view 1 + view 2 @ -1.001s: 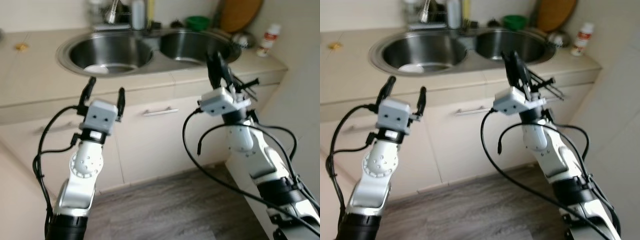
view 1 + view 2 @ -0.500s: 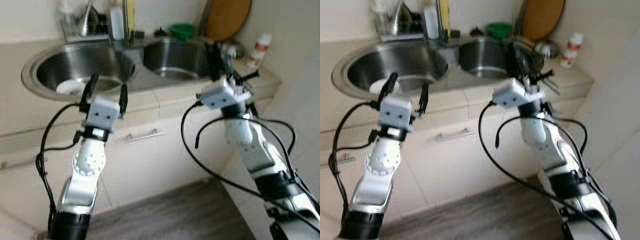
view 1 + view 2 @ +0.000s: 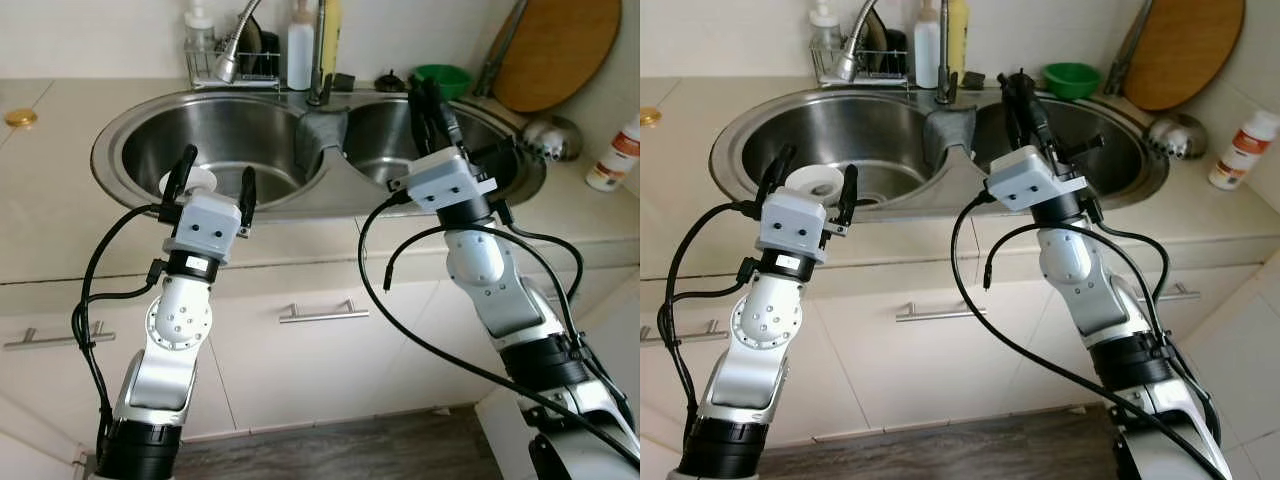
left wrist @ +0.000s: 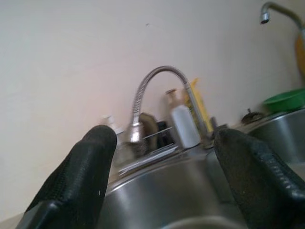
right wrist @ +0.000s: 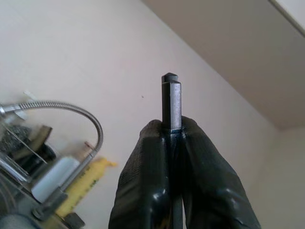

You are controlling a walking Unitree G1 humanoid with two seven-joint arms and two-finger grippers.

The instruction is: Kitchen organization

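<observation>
Double sink (image 3: 130,120) set in the tabletop (image 3: 50,210); a white cup-like item (image 3: 812,181) lies in the left basin, just beyond the left gripper (image 3: 214,187), whose jaws stand wide open and hold nothing. Right gripper (image 3: 432,103) is raised over the right basin, jaws pressed together on a thin dark bar (image 5: 171,102); what it is, cannot tell. Judgement: the white item looks rigid, light, probably ceramic or plastic, possibly wet and slippery; best taken across its rim. Bottles (image 3: 300,45) and green bowl (image 3: 441,78) stand at the far edge.
</observation>
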